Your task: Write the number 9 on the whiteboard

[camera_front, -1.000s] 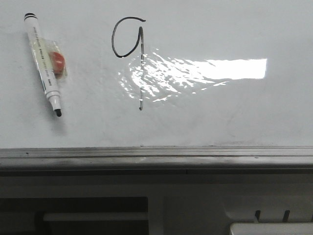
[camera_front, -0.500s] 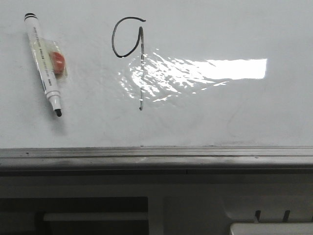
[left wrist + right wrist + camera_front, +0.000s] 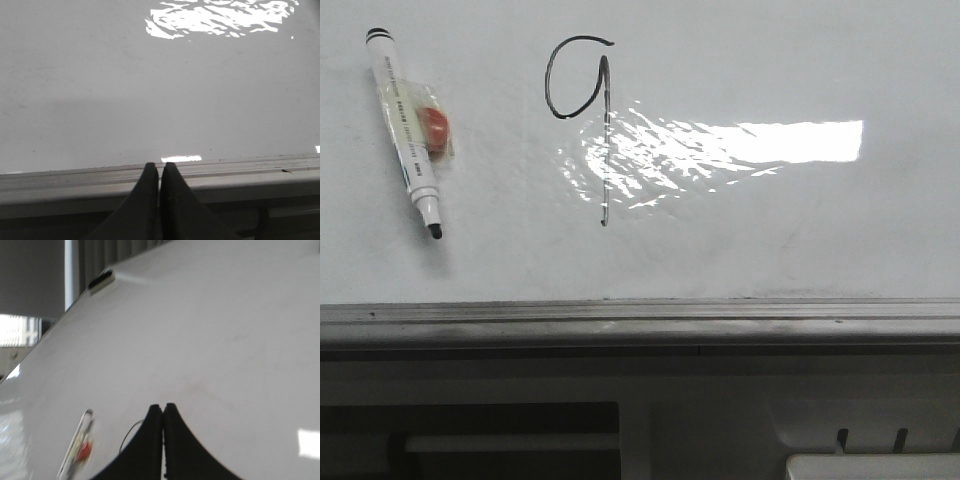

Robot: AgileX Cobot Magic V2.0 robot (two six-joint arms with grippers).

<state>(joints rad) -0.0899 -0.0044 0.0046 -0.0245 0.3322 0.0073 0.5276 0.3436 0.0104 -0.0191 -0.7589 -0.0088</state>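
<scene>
On the whiteboard [image 3: 740, 240], the 9 [image 3: 582, 110] is drawn complete, its tail crossing the glare. A marker [image 3: 406, 130] lies uncapped beside it: light, stiff, smooth-barrelled; judged best gripped mid-barrel, clear of the tip. Left hand [image 3: 159, 172] and right hand [image 3: 163, 415] are both closed and empty, off the marker.

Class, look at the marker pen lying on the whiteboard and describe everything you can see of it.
The marker pen lies flat on the whiteboard, left of the number 9, slanted with its black end cap away from the robot and its uncapped dark tip nearer the grey edge rail. Its body is white with small printing. A clear wrap holds a small red-orange piece against its side. No tool touches it. The right wrist view shows it only as a blur.
</scene>
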